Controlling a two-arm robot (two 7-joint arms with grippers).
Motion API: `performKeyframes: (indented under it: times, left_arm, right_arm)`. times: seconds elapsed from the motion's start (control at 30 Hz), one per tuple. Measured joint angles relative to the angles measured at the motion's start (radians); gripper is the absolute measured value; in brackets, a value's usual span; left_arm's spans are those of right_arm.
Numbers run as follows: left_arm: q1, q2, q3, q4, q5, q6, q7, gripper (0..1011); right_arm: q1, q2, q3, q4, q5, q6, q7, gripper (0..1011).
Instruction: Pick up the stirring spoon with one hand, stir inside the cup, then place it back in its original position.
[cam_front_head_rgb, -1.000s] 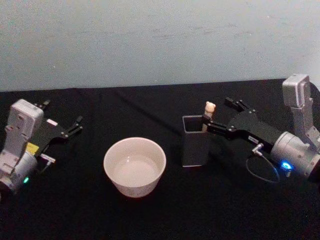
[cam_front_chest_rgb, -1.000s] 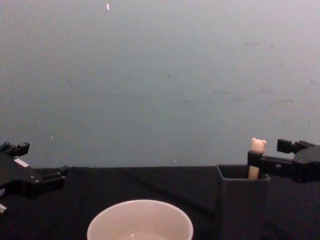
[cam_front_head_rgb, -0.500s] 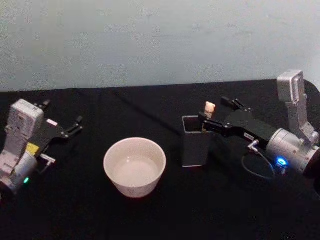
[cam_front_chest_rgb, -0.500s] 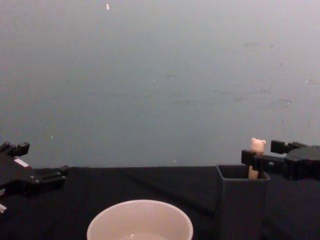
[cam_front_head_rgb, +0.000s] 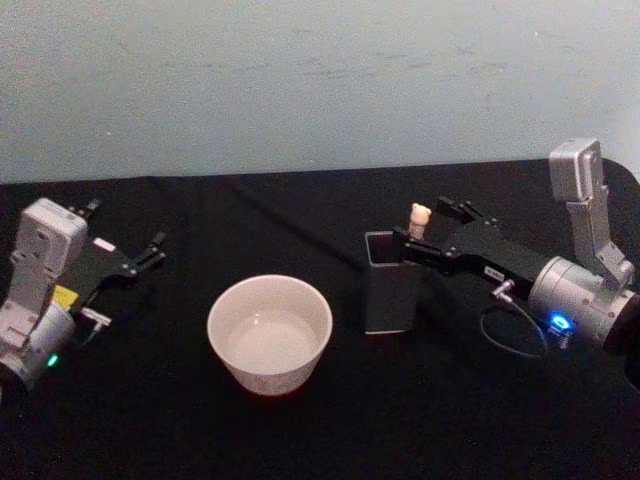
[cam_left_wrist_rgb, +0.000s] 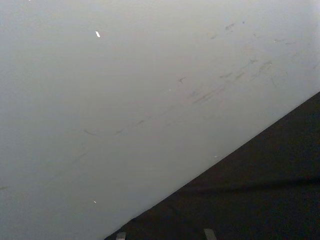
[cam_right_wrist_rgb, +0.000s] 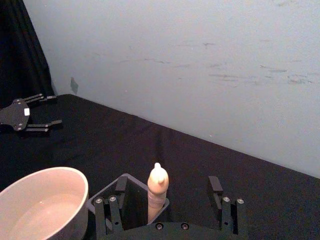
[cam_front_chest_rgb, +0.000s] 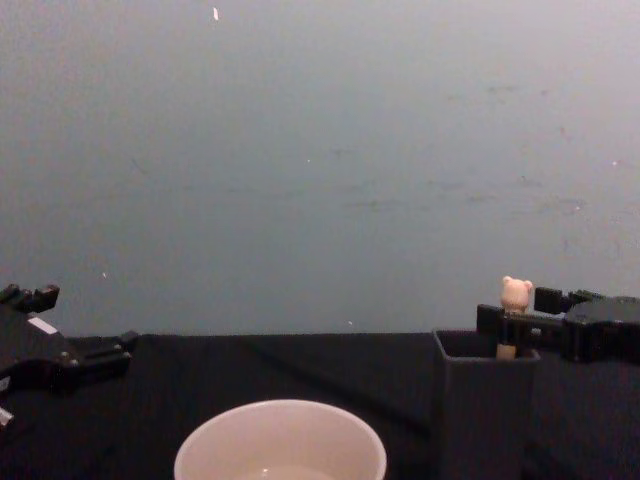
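The stirring spoon (cam_front_head_rgb: 420, 216) stands upright in a dark grey square holder (cam_front_head_rgb: 391, 284), with only its peach handle and bear head (cam_front_chest_rgb: 516, 292) above the rim. My right gripper (cam_front_head_rgb: 429, 226) is open. Its two fingers straddle the handle (cam_right_wrist_rgb: 157, 188) just below the bear head, without closing on it. The handle sits nearer one finger (cam_right_wrist_rgb: 114, 205) than the other. The cream-white cup (cam_front_head_rgb: 269, 330) stands on the black table left of the holder, and it is also seen in the right wrist view (cam_right_wrist_rgb: 40, 207). My left gripper (cam_front_head_rgb: 125, 250) rests open at the far left.
The black cloth table (cam_front_head_rgb: 330, 420) runs back to a pale wall (cam_front_head_rgb: 320, 80). A cable loop (cam_front_head_rgb: 515, 335) hangs beside the right wrist. Open cloth lies between the cup and the left gripper (cam_front_chest_rgb: 70, 355), and in front of the cup.
My right gripper has slid left toward the holder, so its fingers now lie on both sides of the spoon handle. The left arm, cup and spoon have not moved.
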Motion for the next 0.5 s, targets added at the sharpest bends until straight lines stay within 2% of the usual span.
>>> performKeyframes:
  times: [0.5]
  left_arm:
    - [0.0, 0.0, 0.0, 0.0, 0.0, 0.0, 0.0, 1001]
  right_arm:
    - [-0.001, 0.0, 0.001, -0.001, -0.001, -0.002, -0.002, 1003]
